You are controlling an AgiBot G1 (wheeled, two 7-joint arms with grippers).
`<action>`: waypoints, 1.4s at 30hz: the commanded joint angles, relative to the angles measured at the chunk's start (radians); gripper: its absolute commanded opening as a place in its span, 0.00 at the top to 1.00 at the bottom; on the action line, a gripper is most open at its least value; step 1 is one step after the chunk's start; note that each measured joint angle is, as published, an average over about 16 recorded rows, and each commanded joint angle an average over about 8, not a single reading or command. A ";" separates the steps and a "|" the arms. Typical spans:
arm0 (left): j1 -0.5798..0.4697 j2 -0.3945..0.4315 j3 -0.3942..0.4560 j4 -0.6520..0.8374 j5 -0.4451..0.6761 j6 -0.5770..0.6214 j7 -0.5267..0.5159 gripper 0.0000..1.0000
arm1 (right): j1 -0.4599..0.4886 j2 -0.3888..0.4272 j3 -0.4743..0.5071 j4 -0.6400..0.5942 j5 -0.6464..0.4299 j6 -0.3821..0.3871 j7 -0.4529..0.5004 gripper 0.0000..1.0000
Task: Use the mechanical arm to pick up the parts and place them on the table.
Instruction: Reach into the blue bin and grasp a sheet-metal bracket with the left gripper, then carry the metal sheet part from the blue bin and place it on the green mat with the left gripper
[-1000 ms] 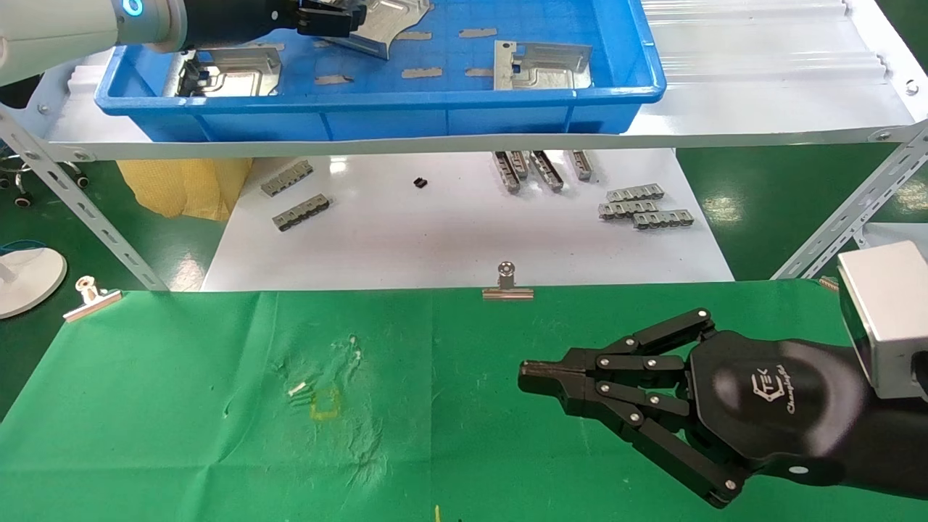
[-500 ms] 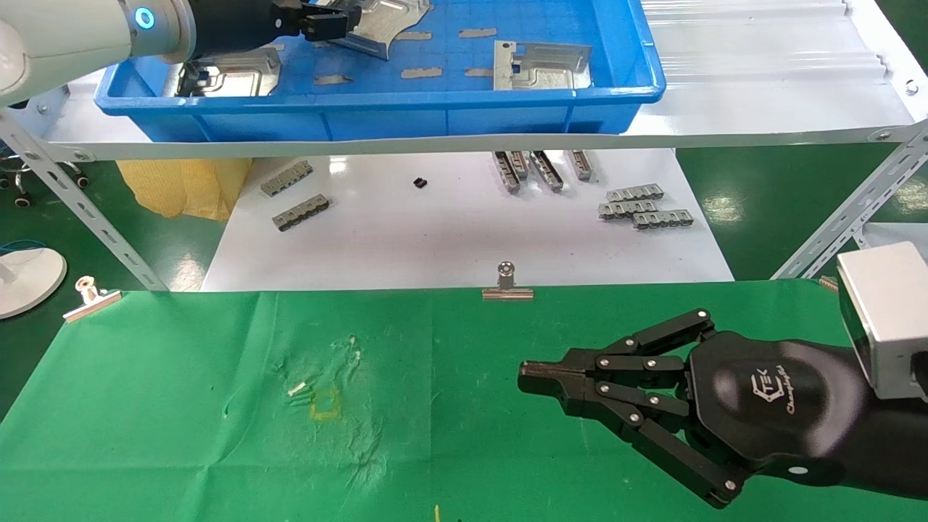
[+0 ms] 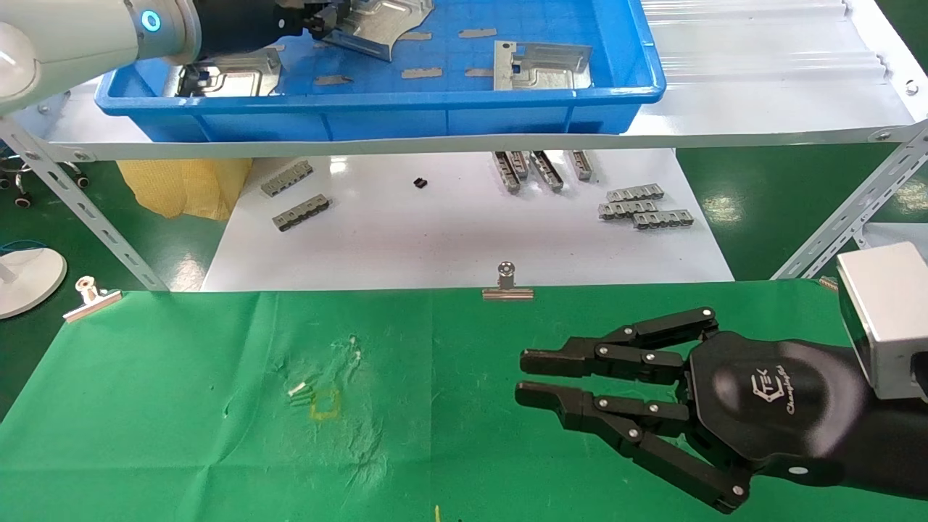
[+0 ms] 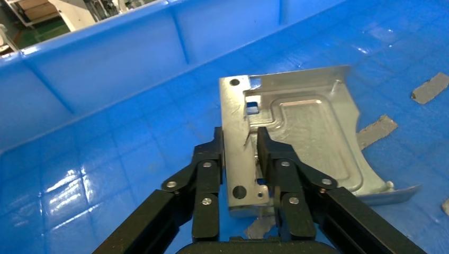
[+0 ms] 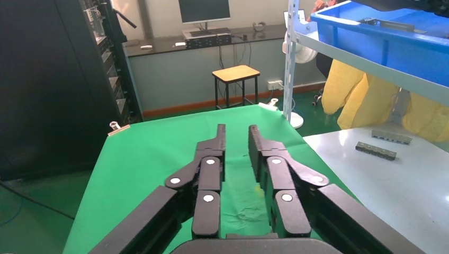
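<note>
Currently closes the left gripper on one silver plate inside the blue bin on the white shelf. Brings one finger to each face of the plate's punched side strip. Looks like a sensible choice of hold: offers a thin, flat margin that narrow pads can close across, whereas the embossed middle gives no edge to bite. Has the plate's far corner low in the bin; cannot tell whether touching the bin floor. Judged as the grasping step of the first pick.

Leaves two more plates flat in the bin, one near the right wall, one at the left end, among thin grey slips. Shows no plate yet on the green table, so nearly the whole task ahead. Keeps the cloth pinned at its far edge with a silver clip, presumably against sliding.

Parks the right gripper high over the green cloth, well clear of the bin, fingers a little apart with nothing between them.

Reads "TEK" in white on the right gripper's black palm, above a slanted script line too fine to make out. Finds no legible writing on plates, bin or shelf.
</note>
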 commanded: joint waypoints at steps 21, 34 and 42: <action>0.009 -0.128 -0.069 -0.082 -0.114 0.235 0.136 1.00 | 0.000 0.000 0.000 0.000 0.000 0.000 0.000 0.00; 0.078 -0.318 -0.116 -0.132 -0.202 0.695 0.439 1.00 | 0.000 0.000 0.000 0.000 0.000 0.000 0.000 0.00; 0.137 -0.416 -0.122 -0.155 -0.236 0.908 0.631 1.00 | 0.000 0.000 0.000 0.000 0.000 0.000 0.000 0.00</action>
